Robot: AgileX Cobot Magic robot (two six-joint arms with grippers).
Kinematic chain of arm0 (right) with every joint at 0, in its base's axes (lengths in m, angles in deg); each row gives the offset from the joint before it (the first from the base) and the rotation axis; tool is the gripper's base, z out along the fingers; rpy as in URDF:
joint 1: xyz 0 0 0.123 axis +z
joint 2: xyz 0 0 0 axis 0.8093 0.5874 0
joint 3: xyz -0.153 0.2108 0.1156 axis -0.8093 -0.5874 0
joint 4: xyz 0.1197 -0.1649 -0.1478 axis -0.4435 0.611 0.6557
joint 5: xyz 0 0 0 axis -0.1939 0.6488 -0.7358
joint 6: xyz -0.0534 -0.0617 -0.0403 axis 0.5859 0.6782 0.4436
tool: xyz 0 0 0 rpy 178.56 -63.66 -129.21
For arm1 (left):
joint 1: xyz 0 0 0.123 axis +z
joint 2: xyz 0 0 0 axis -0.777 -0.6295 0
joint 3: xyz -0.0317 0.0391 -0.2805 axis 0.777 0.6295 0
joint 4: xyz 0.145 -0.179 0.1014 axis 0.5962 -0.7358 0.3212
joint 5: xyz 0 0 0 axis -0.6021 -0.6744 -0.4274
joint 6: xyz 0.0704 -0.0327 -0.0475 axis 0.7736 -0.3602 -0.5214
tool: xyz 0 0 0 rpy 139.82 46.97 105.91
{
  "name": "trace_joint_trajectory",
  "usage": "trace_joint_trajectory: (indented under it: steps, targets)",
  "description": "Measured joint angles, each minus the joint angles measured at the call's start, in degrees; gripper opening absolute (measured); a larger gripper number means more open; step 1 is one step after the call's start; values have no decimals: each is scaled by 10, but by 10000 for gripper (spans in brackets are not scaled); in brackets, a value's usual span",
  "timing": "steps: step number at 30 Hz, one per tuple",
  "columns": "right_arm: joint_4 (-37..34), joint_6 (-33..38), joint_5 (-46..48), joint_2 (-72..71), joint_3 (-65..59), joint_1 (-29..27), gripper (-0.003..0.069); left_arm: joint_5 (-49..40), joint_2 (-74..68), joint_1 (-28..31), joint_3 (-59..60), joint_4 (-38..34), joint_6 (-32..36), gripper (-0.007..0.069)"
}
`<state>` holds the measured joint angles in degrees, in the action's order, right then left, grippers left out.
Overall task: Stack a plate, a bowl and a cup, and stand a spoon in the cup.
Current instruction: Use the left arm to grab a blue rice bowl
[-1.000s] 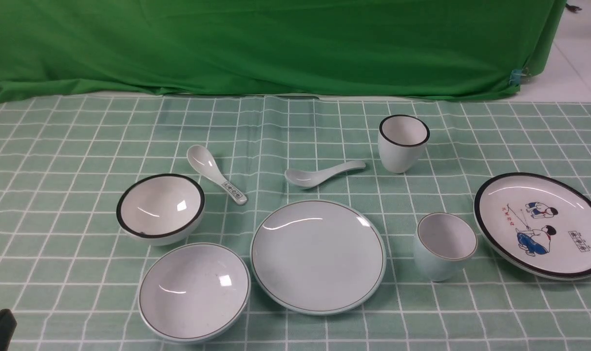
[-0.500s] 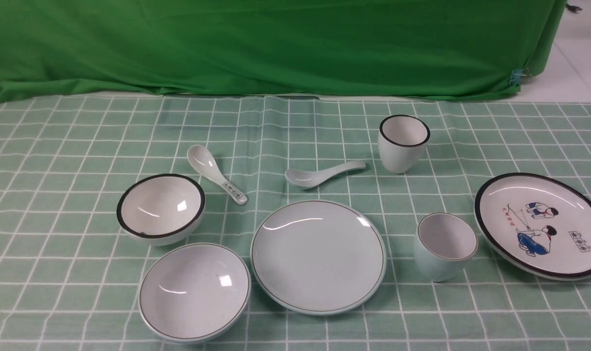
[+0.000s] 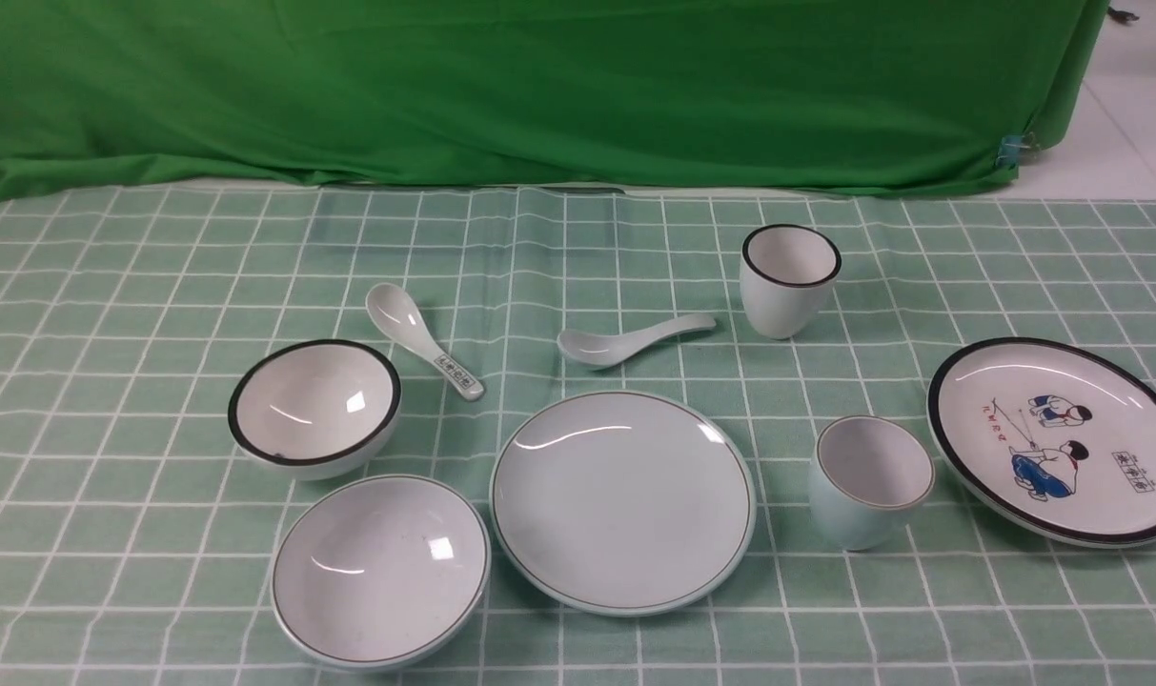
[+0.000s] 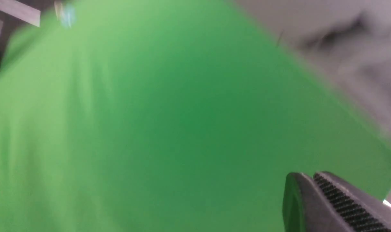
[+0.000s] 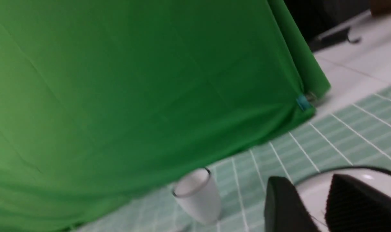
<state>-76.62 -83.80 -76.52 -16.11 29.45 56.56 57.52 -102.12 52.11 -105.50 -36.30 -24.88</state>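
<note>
Front overlooks table [image 3: 111, 286]; wrist cameras apparently face the backdrop [image 4: 150, 129].

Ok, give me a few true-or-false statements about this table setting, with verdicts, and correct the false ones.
1. The plate has nothing on it. True.
2. The pale bowl sits on the plate. False: the bowl rests on the tablecloth, beside the plate on its left.
3. The plain spoon stands in the pale cup. False: the spoon lies on the tablecloth behind the plate, and the cup is empty.
4. The cartoon plate lies to the right of the cup. True.
5. The left gripper is shut. True.
</note>
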Motion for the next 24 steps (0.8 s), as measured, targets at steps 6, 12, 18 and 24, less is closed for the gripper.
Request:
trace_joint_trajectory:
  steps: [6, 12, 18, 24]
  targets:
    - [-4, -8, -27, 0, 0, 0, 242, -311, -199, 0, -156, -6, 106, 18]
    - [-4, -57, 8, 0, 15, 4, 186, -491, -405, -1, -158, -70, 262, 18]
    - [-4, 30, 298, 72, 201, 68, 28, -477, -525, -46, -144, -66, 298, 5]
    - [1, 169, 595, 300, 429, 173, 20, -450, -622, -166, -160, 74, 188, 1]
